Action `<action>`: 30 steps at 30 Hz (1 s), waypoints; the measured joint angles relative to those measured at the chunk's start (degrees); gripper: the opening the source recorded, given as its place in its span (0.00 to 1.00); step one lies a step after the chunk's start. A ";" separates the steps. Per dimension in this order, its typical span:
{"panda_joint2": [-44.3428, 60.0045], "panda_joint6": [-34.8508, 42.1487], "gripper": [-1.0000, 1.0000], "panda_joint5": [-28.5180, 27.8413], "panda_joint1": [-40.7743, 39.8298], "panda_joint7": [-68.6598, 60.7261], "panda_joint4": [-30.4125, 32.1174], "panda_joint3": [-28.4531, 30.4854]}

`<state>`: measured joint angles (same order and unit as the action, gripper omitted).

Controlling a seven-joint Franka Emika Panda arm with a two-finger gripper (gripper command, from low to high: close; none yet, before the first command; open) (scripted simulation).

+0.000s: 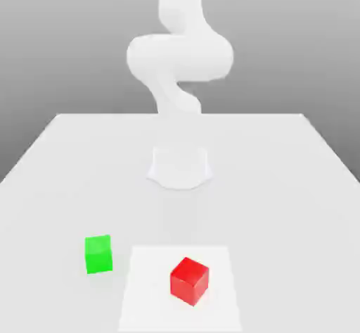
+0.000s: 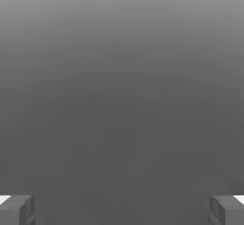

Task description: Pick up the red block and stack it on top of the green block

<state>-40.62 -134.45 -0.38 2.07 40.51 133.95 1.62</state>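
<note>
a white table (image 1: 295, 184) stands before a plain grey backdrop.

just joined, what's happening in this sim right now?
Nothing is being handled yet. The white arm is raised at the far side of the table, well away from both cubes. The hand view shows the gripper open with nothing between its fingers. The red block sits on a lighter patch near the front, and the green block rests apart from it, toward the exterior view's left. No stacking so far.
</note>
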 joint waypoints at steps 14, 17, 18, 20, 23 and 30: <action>29.40 -15.02 0.50 1.16 9.25 -32.33 12.22 7.85; 35.67 -18.20 0.50 1.97 10.14 -39.58 14.80 8.35; 37.75 -19.25 0.50 2.22 10.35 -41.99 15.67 8.34; 41.91 -21.37 0.50 2.47 10.41 -46.62 17.39 8.12; 48.14 -25.57 0.50 3.81 9.95 -50.98 18.23 7.35; 57.60 -33.34 0.00 7.72 7.25 -54.38 17.02 3.80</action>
<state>16.98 -167.79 7.35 9.32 -13.86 150.97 5.42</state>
